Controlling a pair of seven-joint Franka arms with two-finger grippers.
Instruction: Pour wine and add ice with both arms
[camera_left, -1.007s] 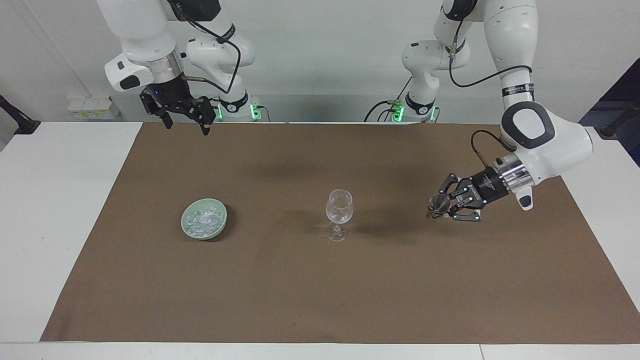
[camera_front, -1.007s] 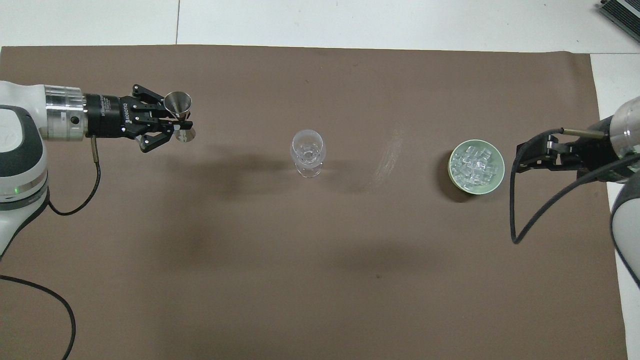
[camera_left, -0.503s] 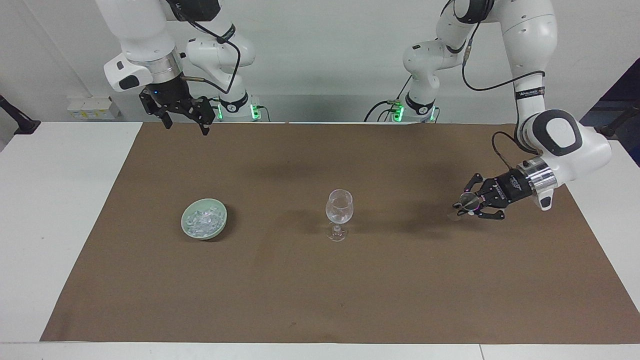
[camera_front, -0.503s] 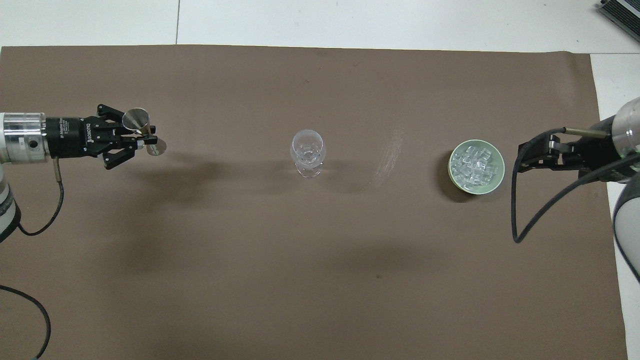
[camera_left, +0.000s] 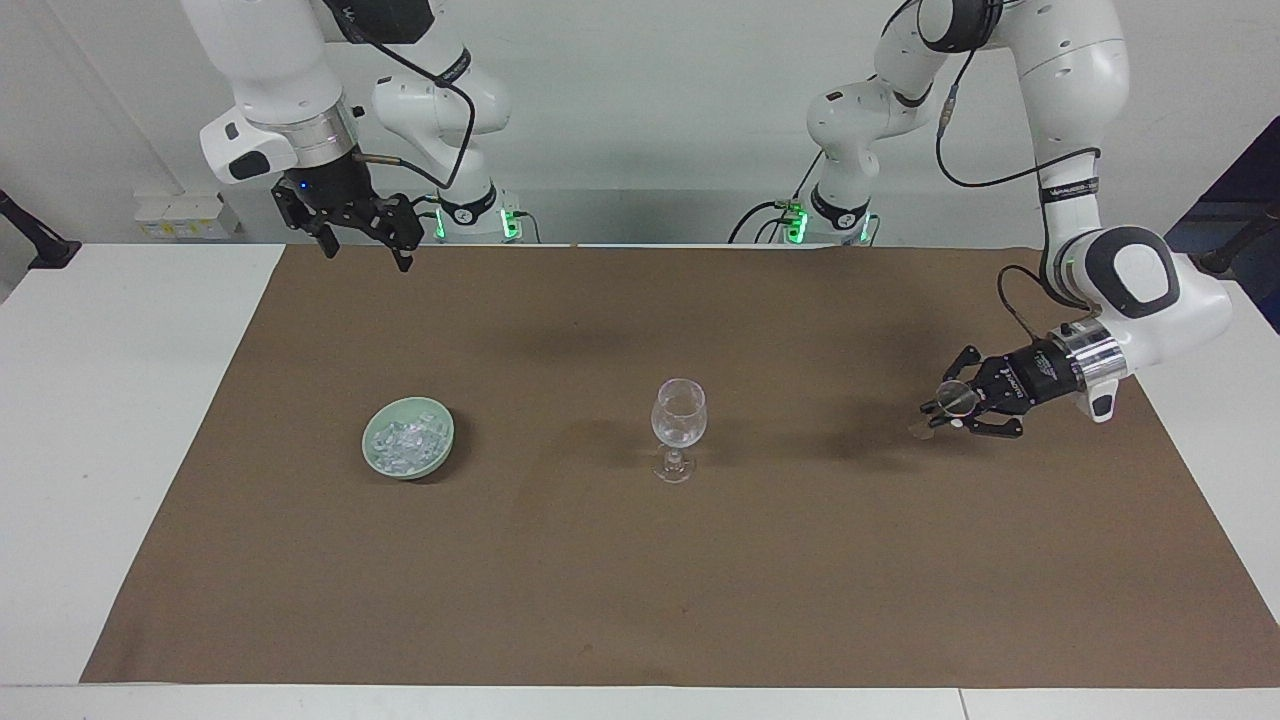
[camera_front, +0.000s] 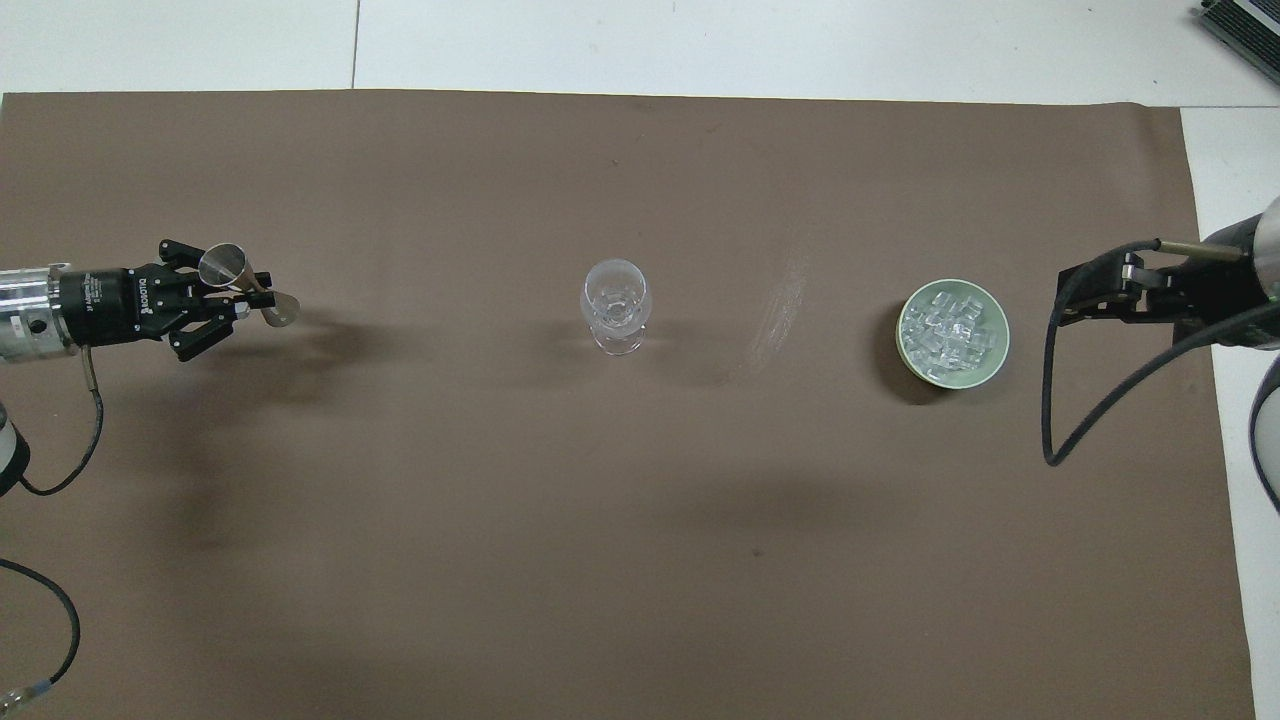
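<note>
A clear wine glass (camera_left: 678, 411) stands upright mid-mat; it also shows in the overhead view (camera_front: 615, 302). The ice (camera_left: 403, 439) fills a pale green bowl (camera_left: 411, 470) toward the right arm's end; the ice (camera_front: 949, 328) and bowl (camera_front: 952, 382) show from above too. My left gripper (camera_left: 940, 411) is shut on a small metal jigger (camera_left: 956, 396), held tilted, mouth upward, low over the mat toward the left arm's end, well apart from the glass; the gripper (camera_front: 243, 297) and jigger (camera_front: 222, 266) show from above. My right gripper (camera_left: 365, 249) hangs open and empty, high over the right arm's end of the mat.
A brown mat (camera_left: 640, 580) covers most of the white table (camera_left: 120, 400). A faint pale smear (camera_front: 775, 320) marks the mat between glass and bowl.
My left gripper has carried the jigger away from the glass toward the left arm's end of the table and lower. My right gripper has drifted slightly away from the bowl.
</note>
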